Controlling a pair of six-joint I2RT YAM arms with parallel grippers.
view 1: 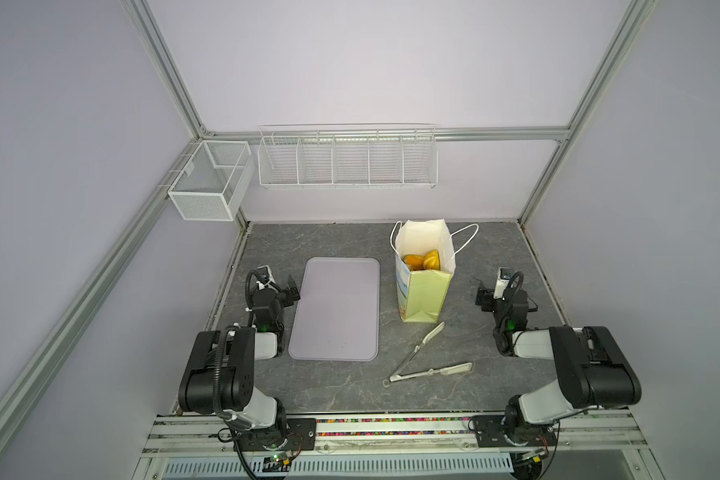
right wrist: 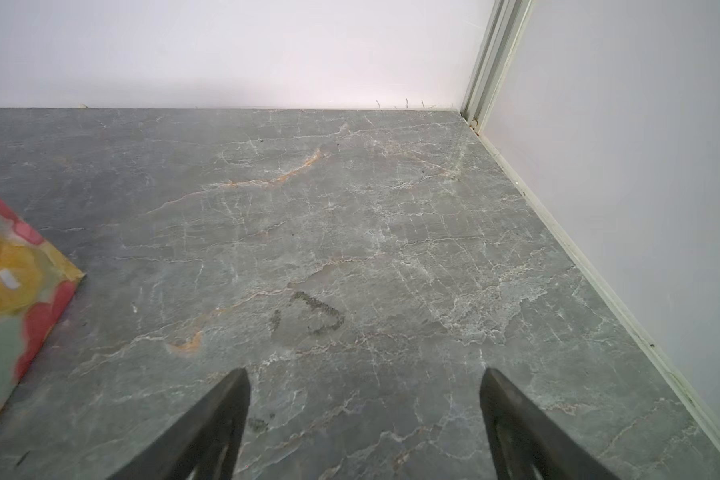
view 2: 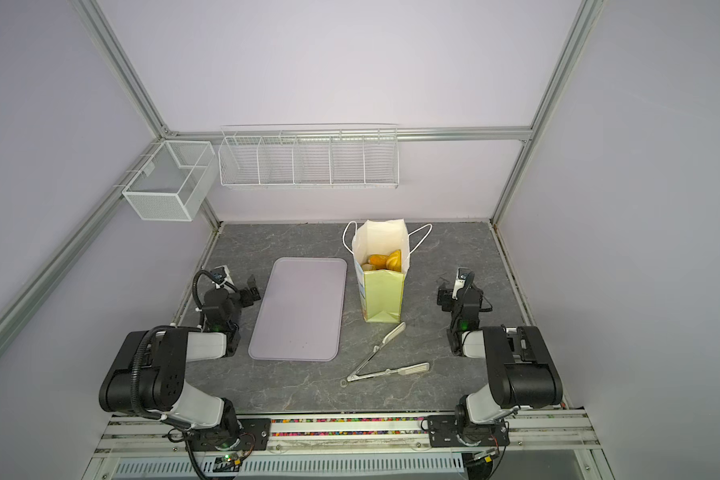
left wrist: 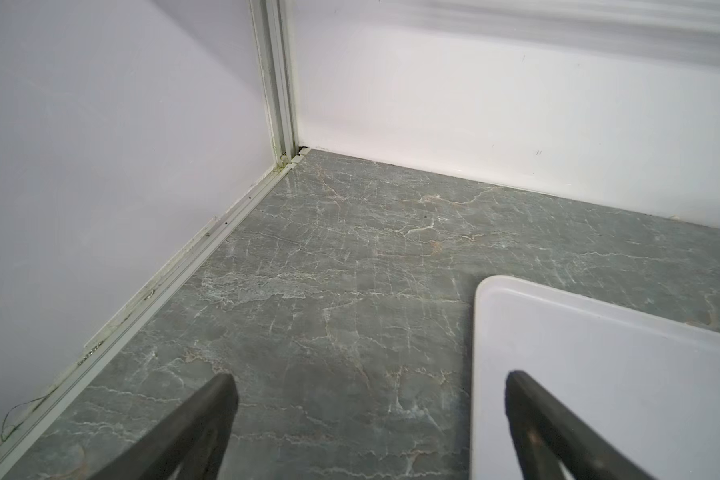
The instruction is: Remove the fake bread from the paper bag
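The paper bag [view 1: 427, 291] [view 2: 385, 295] stands upright and open on the grey table, right of centre, its white cord handles hanging outward. Glossy yellow-orange fake bread [view 1: 422, 261] [view 2: 385, 261] lies inside, partly hidden by the bag's walls. My left gripper [view 1: 292, 289] [view 2: 252, 291] [left wrist: 368, 378] is open and empty, low at the left edge of the tray. My right gripper [view 1: 480, 296] [view 2: 443, 297] [right wrist: 364, 374] is open and empty, low to the right of the bag. The bag's flowered corner [right wrist: 13, 282] shows in the right wrist view.
A pale lilac tray [view 1: 335, 309] [view 2: 298, 309] [left wrist: 599, 374] lies flat left of the bag. Metal tongs [view 1: 456, 369] [view 2: 412, 368] lie spread in front of the bag. A wire rack [view 1: 346, 160] hangs on the back wall and a mesh box [view 1: 208, 183] on the left wall.
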